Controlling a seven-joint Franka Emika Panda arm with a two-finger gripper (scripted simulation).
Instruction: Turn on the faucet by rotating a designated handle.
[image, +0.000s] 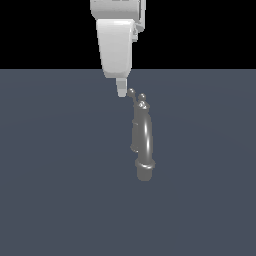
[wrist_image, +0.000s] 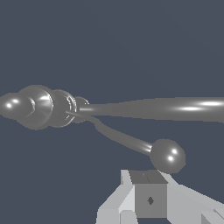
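1. Quick lay of the land, all relative to the faucet (image: 142, 142): it stands alone on the flat grey floor (image: 55, 190), its thick arched spout coming toward the exterior camera and ending in a collared end low down.
2. The handle (wrist_image: 127, 141) is the skinny curved wire branching off the faucet's body near the top, with a ball tip (wrist_image: 167, 155) on its free end.
3. The gripper (image: 122, 90) hangs just beside the faucet's top, on the exterior view's left of it, and in the wrist view its block sits right next to the ball tip. Honestly I can't tell whether the pincer is spread or closed, and it doesn't look to be gripping anything.
4. Biggest risk imo: the ball is round and shiny, so a push that's off-centre probably slides off instead of turning the lever.
5. Second: the knob finial (image: 142, 104) sits close by. Drift toward it and you shove the body, which won't rotate anything.
6. Third: coming down too low jams a finger against the wire.
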